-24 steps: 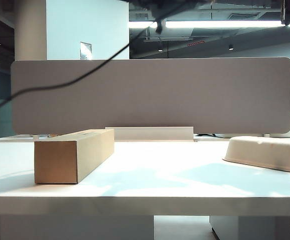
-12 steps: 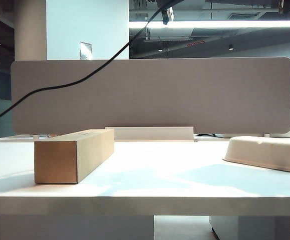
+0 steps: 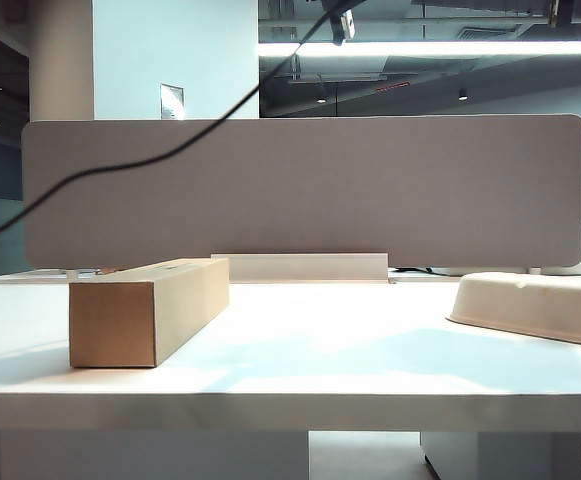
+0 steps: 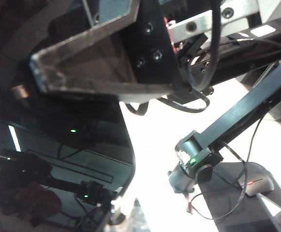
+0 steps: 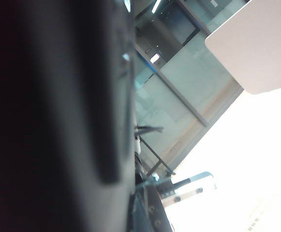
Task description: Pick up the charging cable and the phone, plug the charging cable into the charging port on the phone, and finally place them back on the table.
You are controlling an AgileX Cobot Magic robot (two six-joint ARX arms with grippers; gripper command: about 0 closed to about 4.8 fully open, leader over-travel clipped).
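Observation:
The charging cable [image 3: 261, 88] hangs from the top of the exterior view and sags down to the left, high above the table [image 3: 320, 345]. Its silver plug tip [image 3: 342, 27] dangles near the top edge. My left gripper [image 4: 123, 215] is a shut blur low in the left wrist view and seems to hold the cable near its plug. The phone [image 4: 67, 145], black and glossy, faces that camera, with my right gripper [image 4: 36, 77] shut on its upper edge. Up close, the phone [image 5: 48, 121] fills half the right wrist view. I cannot make out the charging port.
A cardboard box [image 3: 145, 310] lies on the table's left and a beige shallow tray [image 3: 535, 305] on its right. A grey divider panel [image 3: 310, 190] stands along the back. A camera stand [image 4: 193, 159] rises beside the arms.
The cable's upper end and plug tip have risen and shifted right near the top of the exterior view. The dark arm part at the top right has moved up, nearly out of view.

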